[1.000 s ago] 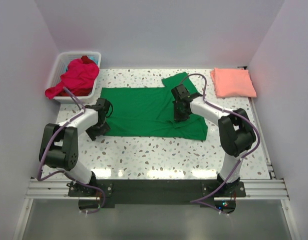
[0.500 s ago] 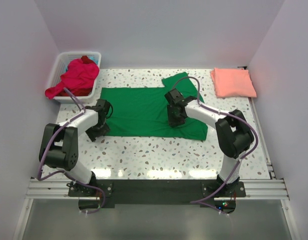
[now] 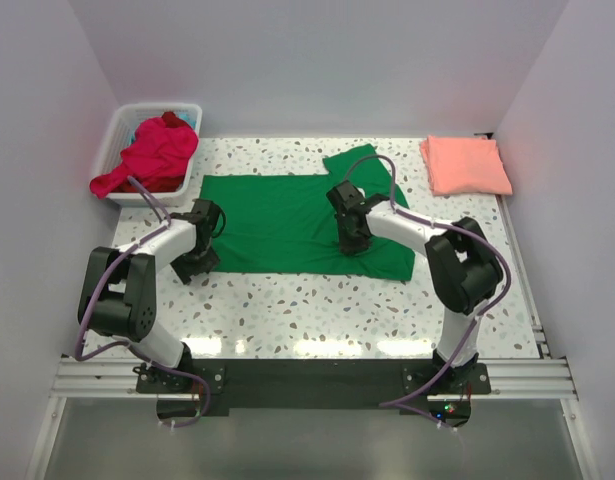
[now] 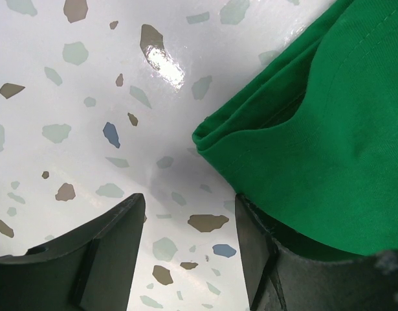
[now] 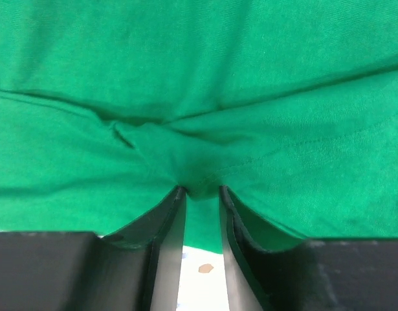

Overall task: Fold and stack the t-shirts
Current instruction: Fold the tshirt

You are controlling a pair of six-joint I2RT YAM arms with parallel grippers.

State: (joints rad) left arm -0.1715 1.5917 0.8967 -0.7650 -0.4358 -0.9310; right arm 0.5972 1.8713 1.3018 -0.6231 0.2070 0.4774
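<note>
From above and behind the arm bases (image 3: pixel 177 378) we look down and forward over the whole table (image 3: pixel 287 300), far enough off to take in both arms. Our left wrist view sits close over the table, facing down past its own fingers (image 4: pixel 69 278) at the near left corner of the green shirt (image 4: pixel 328 129); our right wrist view is closer still, its frame almost all cloth. All three views share that shirt, and each wrist view shows a small patch of what the top view covers.

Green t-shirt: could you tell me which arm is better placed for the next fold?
Right, probably: the right gripper is closing on a pucker of the green t-shirt; the left gripper stands open beside its corner, holding nothing.
</note>
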